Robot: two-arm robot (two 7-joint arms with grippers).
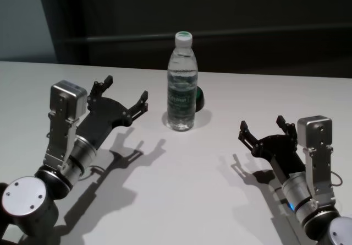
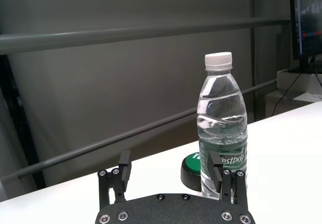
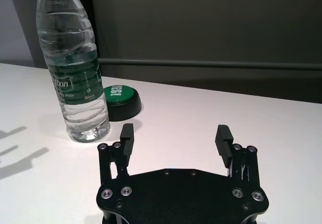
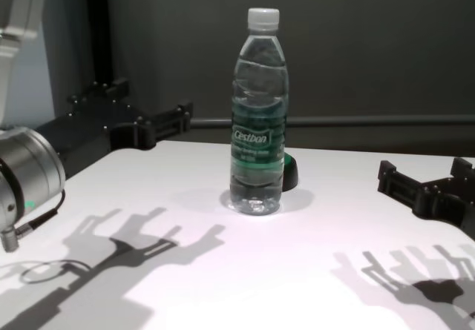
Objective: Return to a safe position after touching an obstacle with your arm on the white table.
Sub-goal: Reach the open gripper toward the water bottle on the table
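Observation:
The obstacle, a clear water bottle point(image 1: 182, 85) with a white cap and a dark green label, stands upright near the middle of the white table point(image 1: 192, 195). My left gripper point(image 1: 126, 90) is open and empty, held above the table to the left of the bottle and apart from it. In the left wrist view the bottle point(image 2: 223, 128) stands just beyond my left gripper point(image 2: 170, 163). My right gripper point(image 1: 262, 124) is open and empty, low over the table to the right of the bottle. The bottle point(image 3: 75, 68) shows off to one side of it point(image 3: 175, 133).
A round green button on a black base point(image 1: 199, 96) sits right behind the bottle, also seen in the chest view point(image 4: 289, 173). A dark wall with a rail runs behind the table's far edge. Bare tabletop lies between the two arms.

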